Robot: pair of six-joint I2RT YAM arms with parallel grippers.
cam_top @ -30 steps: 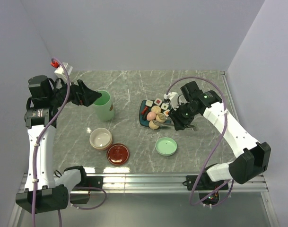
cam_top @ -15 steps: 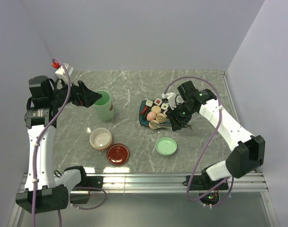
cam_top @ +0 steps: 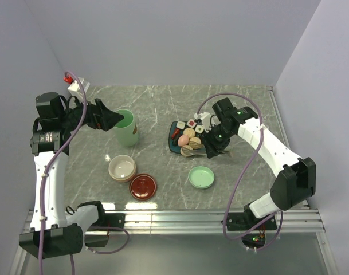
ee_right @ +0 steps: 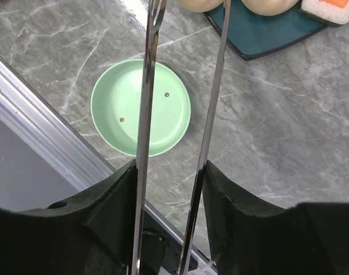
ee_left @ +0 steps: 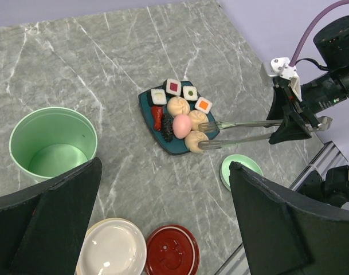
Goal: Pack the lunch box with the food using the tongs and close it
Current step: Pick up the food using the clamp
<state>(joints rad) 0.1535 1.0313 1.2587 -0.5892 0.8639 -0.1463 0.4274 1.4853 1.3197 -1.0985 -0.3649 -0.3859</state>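
Note:
The mint-green pot (cam_top: pixel 125 127) stands open, and my left gripper (cam_top: pixel 108 119) hovers open just left of it, holding nothing. Nearer the front sit the cream bowl (cam_top: pixel 122 168) and its dark-red lid (cam_top: pixel 143 186); the flat mint lid (cam_top: pixel 201 177) lies near the plate. The food (ee_left: pixel 180 123), sushi squares, beige balls and a pink ball, sits on the teal plate (ee_left: pixel 175 147). My right gripper (cam_top: pixel 215 143) is shut on the silver tongs (ee_left: pixel 243 130). Their tips reach the two beige balls (ee_left: pixel 196 139) at the plate's near corner. I cannot tell whether a ball is pinched.
The metal rail (ee_right: pixel 42 109) along the table's front edge runs close to the mint lid (ee_right: pixel 141 107). A white block with a red part (cam_top: pixel 74 85) sits on my left arm's wrist. Grey walls close in the table on three sides.
My right arm has shifted left towards the plate, carrying the tongs further over the beige balls. The left arm and all containers have stayed put.

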